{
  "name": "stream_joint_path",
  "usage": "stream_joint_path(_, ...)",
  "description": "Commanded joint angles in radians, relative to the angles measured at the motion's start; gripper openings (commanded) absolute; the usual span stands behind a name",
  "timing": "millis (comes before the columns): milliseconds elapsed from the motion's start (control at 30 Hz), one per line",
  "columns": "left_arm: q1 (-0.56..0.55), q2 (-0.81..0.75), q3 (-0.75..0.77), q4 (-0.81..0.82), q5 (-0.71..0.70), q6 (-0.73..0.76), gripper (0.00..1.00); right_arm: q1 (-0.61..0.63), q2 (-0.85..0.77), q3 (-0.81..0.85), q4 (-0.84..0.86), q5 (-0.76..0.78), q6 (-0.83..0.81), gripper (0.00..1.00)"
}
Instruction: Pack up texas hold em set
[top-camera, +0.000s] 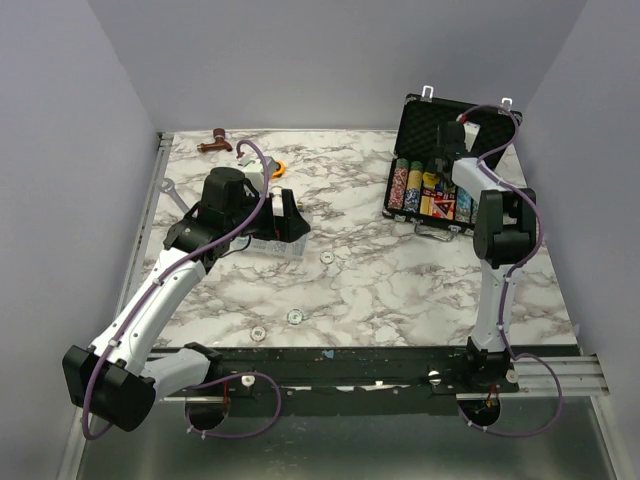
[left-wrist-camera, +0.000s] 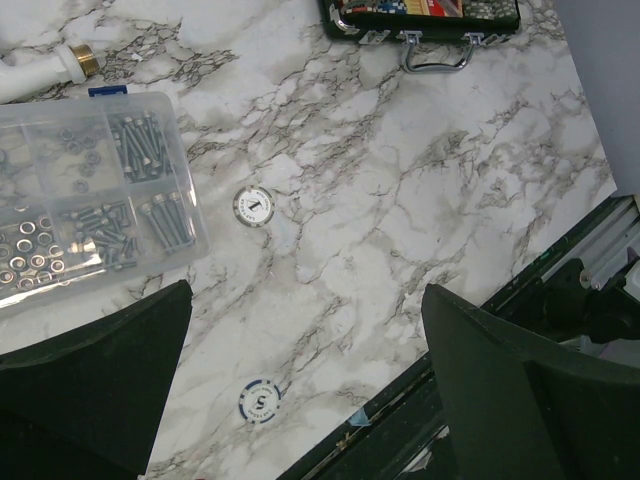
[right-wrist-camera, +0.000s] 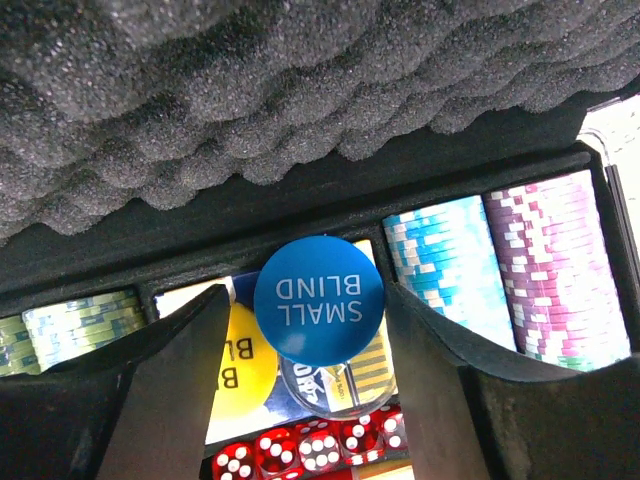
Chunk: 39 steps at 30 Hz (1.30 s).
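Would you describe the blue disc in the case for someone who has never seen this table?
Find the open black case, far right on the table. In its middle compartment, between the chip rows, a round disc sits between the jaws of the right gripper. Unlike the yellow disc and red dice beside it, it is blue and reads SMALL BLIND.

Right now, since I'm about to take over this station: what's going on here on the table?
The right fingers are inside the open case, with the blue Small Blind disc between them above the middle compartment. They do not grip it yet. Chip rows, a yellow disc and red dice lie in the case. The left fingers hang wide open and empty beside the parts box, above two loose chips not yet packed.
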<state>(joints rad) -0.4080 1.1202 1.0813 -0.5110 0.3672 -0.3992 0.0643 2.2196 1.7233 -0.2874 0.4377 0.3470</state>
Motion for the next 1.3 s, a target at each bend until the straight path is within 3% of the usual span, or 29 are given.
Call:
stream_joint_path(0, 0.001, 0.001, -0.012, 0.017, 0.021, 0.014, 0.97, 0.0, 0.041, 0.029, -0.041, 0.037, -0.003, 0.64)
stream_joint_path(167, 0.002, 0.004, -0.014, 0.019, 0.023, 0.013, 0.97, 0.0, 0.041, 0.027, -0.041, 0.047, -0.004, 0.58)
stream_joint_path(367, 0.001, 0.003, -0.015, 0.02, 0.025, 0.013, 0.97, 0.0, 0.049, 0.029, -0.041, 0.044, -0.006, 0.62)
stream_joint_path(800, 0.001, 0.004, -0.016, 0.024, 0.032, 0.01, 0.97, 0.003, -0.047, -0.034, 0.014, 0.044, -0.011, 0.41)
stream_joint_path(1100, 0.001, 0.003, -0.017, 0.025, 0.036, 0.009, 0.96, 0.068, -0.162, -0.165, 0.102, 0.091, -0.006, 0.4)
stream_joint_path(1267, 0.001, 0.0, -0.019, 0.027, 0.039, 0.008, 0.97, 0.073, -0.143, -0.175, 0.098, 0.04, 0.011, 0.43)
